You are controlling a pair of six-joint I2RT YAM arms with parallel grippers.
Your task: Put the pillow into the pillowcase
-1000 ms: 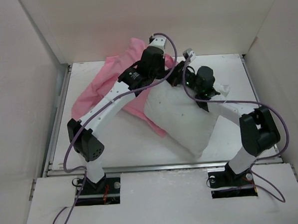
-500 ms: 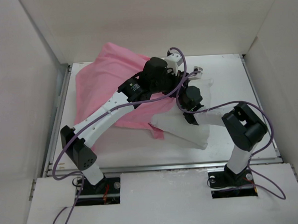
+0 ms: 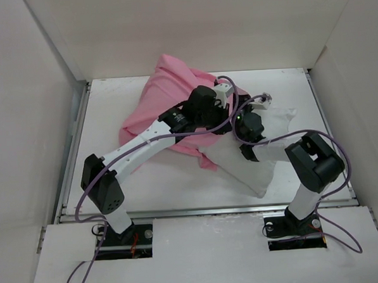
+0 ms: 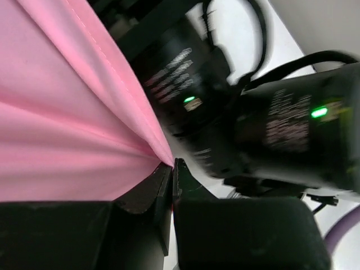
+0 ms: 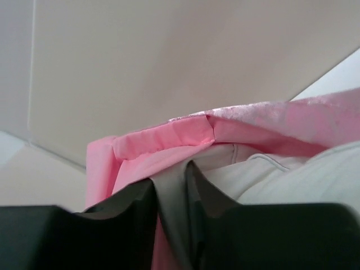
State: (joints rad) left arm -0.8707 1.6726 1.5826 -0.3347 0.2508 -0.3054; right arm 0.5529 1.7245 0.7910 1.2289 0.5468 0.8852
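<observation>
Closest in, on the left wrist camera: left gripper (image 4: 171,165) with dark fingertips pressed together, pinching a gathered point of the pillowcase (image 4: 67,124). Pink cloth fanning up and to the left from the pinch. Just beyond, the blurred black housing of the right arm (image 4: 281,124), two green lights on it, very near the left fingers. From above, none of this pinch on show: both wrists crowded together, fingertips hidden.

On the right wrist camera: right gripper (image 5: 171,188) with fingers a narrow gap apart and a pale grey strip of cloth in the gap. Pinched or merely lying there, impossible to tell. Past the tips, a folded pink hem, and to the right the white pillow (image 5: 292,174) lying under that hem. Seen close up here: white cloth meeting the pink edge.

From above, the whole layout, missing from both wrist views. Pillow slantwise at centre-right of the table (image 3: 147,188), one corner near the front edge, another toward the right rear, its left end covered by pink. Pillowcase heaped at centre-rear, bunched around the left wrist. Right forearm laid across the pillow.

Table white and flat, with a metal rail (image 3: 180,212) along its front. Purple cables (image 3: 84,198) looping off both arms. Plain pale walls (image 3: 196,27) at left, right and back.
</observation>
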